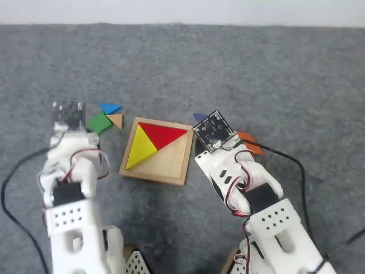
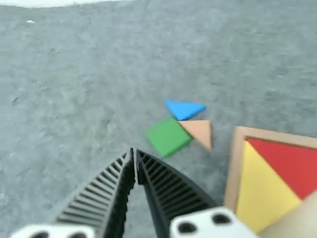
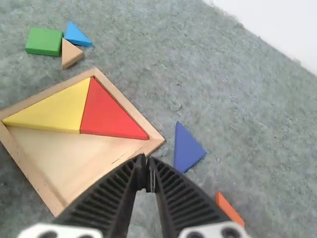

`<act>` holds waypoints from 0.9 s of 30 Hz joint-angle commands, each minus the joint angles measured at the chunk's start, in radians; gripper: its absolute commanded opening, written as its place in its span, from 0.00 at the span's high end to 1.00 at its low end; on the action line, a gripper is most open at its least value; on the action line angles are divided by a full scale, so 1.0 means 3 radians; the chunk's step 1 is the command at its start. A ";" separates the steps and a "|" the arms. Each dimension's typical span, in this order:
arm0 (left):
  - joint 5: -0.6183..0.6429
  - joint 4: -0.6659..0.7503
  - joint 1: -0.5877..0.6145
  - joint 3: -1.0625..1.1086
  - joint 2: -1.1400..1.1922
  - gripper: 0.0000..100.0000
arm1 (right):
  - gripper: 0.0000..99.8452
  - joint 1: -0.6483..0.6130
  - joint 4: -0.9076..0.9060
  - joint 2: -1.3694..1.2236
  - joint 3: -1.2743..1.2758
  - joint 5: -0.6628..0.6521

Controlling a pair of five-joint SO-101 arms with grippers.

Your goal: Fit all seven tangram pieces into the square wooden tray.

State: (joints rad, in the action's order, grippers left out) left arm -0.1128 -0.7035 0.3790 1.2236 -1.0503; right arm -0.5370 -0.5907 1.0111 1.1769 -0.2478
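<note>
Tray first: the square wooden tray point(image 1: 171, 166) sits between my two arms. The large yellow triangle point(image 1: 138, 149) is packed into its nine o'clock side and the large red triangle point(image 1: 162, 135) into twelve, edges touching. I judge that leaves the other half bare for the smaller pieces.

Five pieces lie outside. At ten o'clock of the tray cluster a green square block point(image 1: 100, 122), a small blue triangle point(image 1: 110, 108) and a small tan triangle point(image 1: 116, 120). They are just ahead of my left gripper point(image 2: 134, 154), whose jaws are pressed together on nothing. At two o'clock lies a violet-blue triangle point(image 3: 185, 146), and at three an orange piece point(image 1: 250, 142), partly hidden by the arm. My right gripper point(image 3: 145, 163) hangs over the tray's edge, likewise closed and empty.

Grey carpet point(image 1: 285, 74) covers the table, with a pale wall strip point(image 1: 182, 11) beyond.
</note>
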 commanded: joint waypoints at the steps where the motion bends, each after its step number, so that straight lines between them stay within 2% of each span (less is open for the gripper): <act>1: 0.0046 -0.0153 -0.0210 -0.0872 0.1110 0.98 | 0.99 0.0028 0.0084 0.0115 -0.0036 0.0041; 3: -0.0020 -0.0266 -0.0220 -0.1250 0.1647 0.98 | 0.99 0.0028 0.0084 0.0115 -0.0036 0.0041; 6: -0.0332 -0.0568 -0.0225 -0.1813 0.2348 0.98 | 0.99 0.0028 0.0084 0.0115 -0.0036 0.0036; 10: -0.0598 -0.0926 -0.0148 -0.2452 0.3023 0.98 | 0.99 0.0028 0.0084 0.0090 -0.0036 0.0036; 19: -0.1575 -0.1366 -0.0097 -0.3281 0.3841 0.77 | 0.99 0.0028 0.0084 0.0090 -0.0036 0.0031; 27: -0.2220 -0.1371 -0.0066 -0.3905 0.4526 0.76 | 0.99 0.0028 0.0084 0.0090 -0.0031 0.0026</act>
State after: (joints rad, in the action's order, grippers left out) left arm -0.7035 -1.0994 0.3452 0.1834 0.2417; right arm -0.5370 -0.5907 1.0157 1.1769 -0.2478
